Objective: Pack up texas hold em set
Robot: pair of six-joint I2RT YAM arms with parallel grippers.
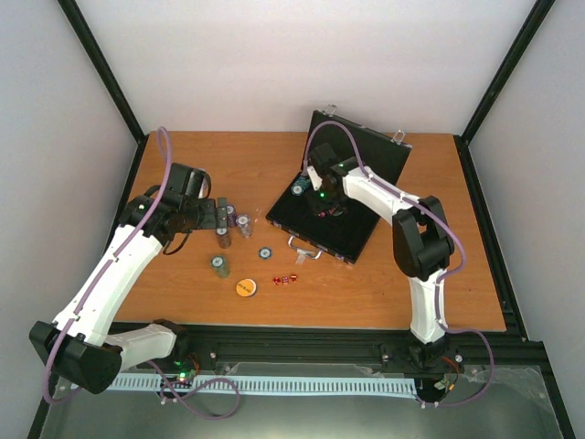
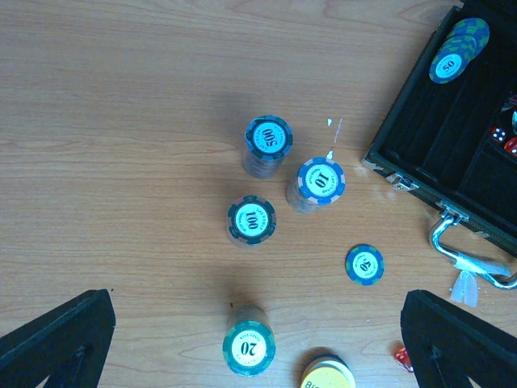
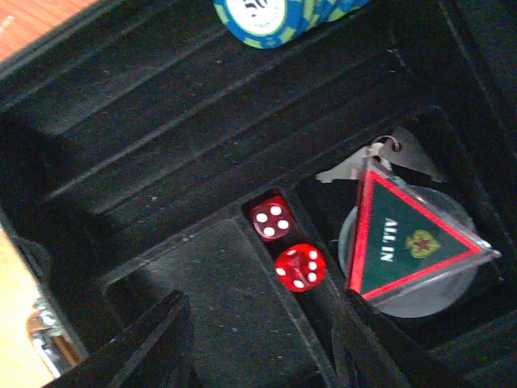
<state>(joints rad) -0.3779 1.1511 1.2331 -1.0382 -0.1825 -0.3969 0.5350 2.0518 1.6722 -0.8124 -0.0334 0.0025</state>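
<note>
The black case (image 1: 361,160) lies open at the middle right of the table. My right gripper (image 3: 262,323) hangs open inside it, holding nothing. Just ahead of its fingers (image 3: 153,339), two red dice (image 3: 287,242) sit in a narrow slot. To their right lies the red-edged "ALL IN" triangle (image 3: 408,242), and a row of blue chips (image 3: 266,14) lies at the top. My left gripper (image 2: 257,303) is wide open above the table. Below it stand chip stacks marked 500 (image 2: 268,139), 10 (image 2: 321,179), 100 (image 2: 251,220) and 20 (image 2: 249,347).
A single loose chip (image 2: 364,264) lies flat near the case's silver handle (image 2: 464,259). The orange disc (image 1: 245,287) and more red dice (image 1: 285,279) lie toward the table's front edge. The case lid (image 1: 375,146) stands up at the back.
</note>
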